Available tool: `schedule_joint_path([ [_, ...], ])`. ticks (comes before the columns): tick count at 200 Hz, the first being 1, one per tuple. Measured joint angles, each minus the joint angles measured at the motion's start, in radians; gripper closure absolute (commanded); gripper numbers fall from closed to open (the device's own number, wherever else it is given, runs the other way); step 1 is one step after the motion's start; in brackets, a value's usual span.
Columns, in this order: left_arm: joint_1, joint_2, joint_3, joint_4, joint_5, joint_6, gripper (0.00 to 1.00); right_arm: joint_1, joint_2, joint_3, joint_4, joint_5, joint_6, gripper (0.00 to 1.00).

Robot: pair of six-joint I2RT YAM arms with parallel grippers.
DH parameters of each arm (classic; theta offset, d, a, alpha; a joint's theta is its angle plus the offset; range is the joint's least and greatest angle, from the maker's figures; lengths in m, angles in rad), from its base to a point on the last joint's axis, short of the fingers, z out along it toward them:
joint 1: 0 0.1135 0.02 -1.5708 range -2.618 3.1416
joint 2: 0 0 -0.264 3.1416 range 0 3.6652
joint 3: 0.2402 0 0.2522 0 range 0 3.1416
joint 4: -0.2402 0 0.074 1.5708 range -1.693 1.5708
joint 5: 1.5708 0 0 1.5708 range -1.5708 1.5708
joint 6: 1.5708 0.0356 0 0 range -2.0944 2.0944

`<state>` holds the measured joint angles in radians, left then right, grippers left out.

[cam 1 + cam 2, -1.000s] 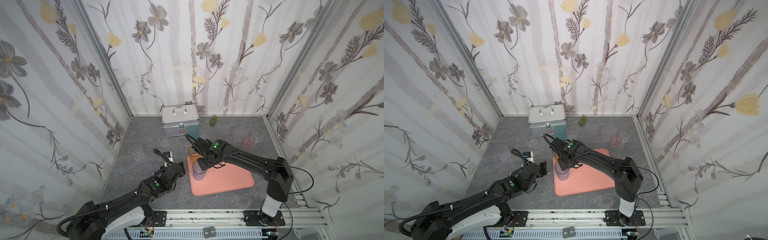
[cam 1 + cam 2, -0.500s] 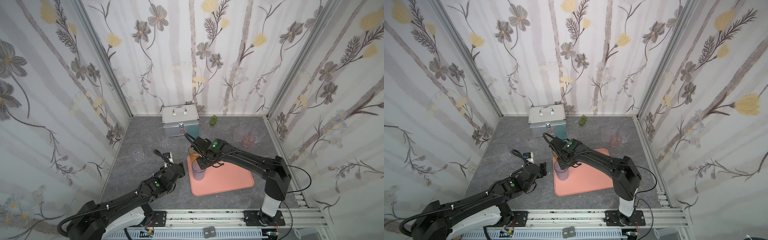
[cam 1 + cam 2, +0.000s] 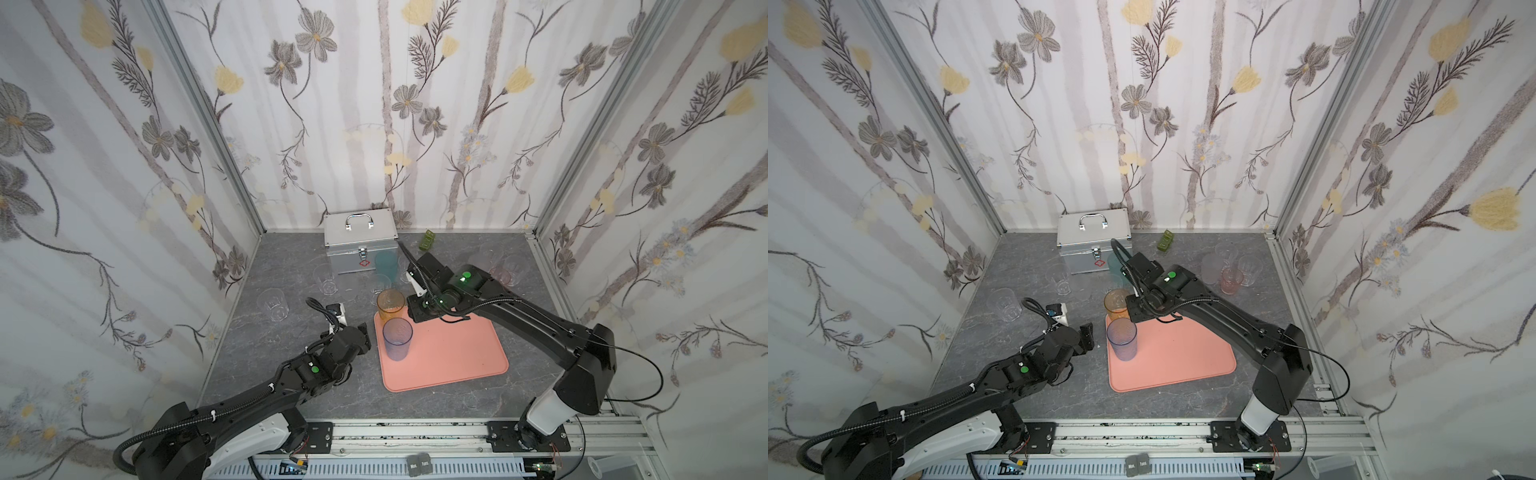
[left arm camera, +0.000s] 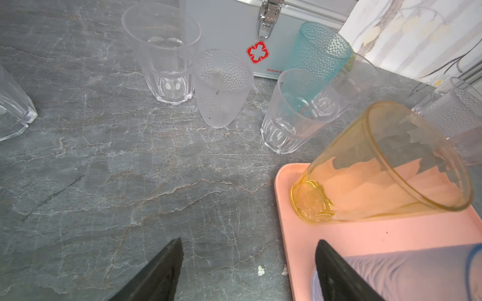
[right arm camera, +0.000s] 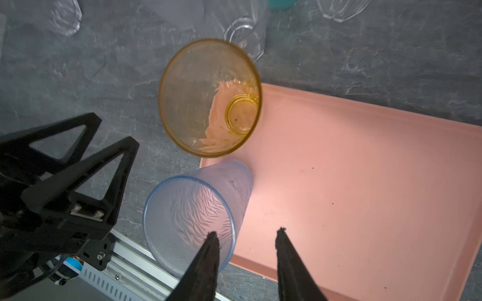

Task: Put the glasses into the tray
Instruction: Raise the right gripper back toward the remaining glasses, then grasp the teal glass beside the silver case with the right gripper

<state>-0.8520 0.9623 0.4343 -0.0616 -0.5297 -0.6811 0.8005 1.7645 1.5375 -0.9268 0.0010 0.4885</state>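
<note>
The tray (image 3: 449, 353) lies on the grey worktop (image 3: 286, 345) between the two arms. Two glasses stand upright on it along its left edge: an amber glass (image 3: 390, 305) in the far corner and a blue glass (image 3: 397, 338) just beside it, nearer the robot. The right gripper (image 5: 246, 232) hangs over the tray's far part, just right of the amber glass, with its jaws parted and nothing between them. The left gripper (image 4: 249, 241) sits low by the tray's left edge, wide open and empty. A teal glass (image 3: 385, 264) and several clear glasses (image 3: 273, 303) stand off the tray near the case (image 3: 359, 245); a pinkish glass (image 3: 1231, 280) and others cluster far right.
</note>
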Motion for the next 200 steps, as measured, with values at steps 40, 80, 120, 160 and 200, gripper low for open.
schedule_joint_path([
  [40,-0.003,0.008,0.087,0.008,-0.01,0.057,0.15,-0.197,-0.14,-0.062,0.073,0.008,0.0,0.6],
  [80,-0.002,0.095,0.141,0.021,-0.014,0.114,0.14,-0.273,-0.112,-0.09,0.225,0.06,0.018,0.59],
  [120,0.026,0.141,0.151,0.028,0.016,0.13,0.14,-0.253,0.109,0.021,0.33,-0.002,0.05,0.58],
  [160,0.062,0.153,0.133,0.035,0.045,0.124,0.14,-0.205,0.323,0.2,0.385,-0.041,0.072,0.58],
  [200,0.075,0.146,0.118,0.037,0.051,0.127,0.13,-0.188,0.496,0.364,0.393,-0.057,0.098,0.58],
])
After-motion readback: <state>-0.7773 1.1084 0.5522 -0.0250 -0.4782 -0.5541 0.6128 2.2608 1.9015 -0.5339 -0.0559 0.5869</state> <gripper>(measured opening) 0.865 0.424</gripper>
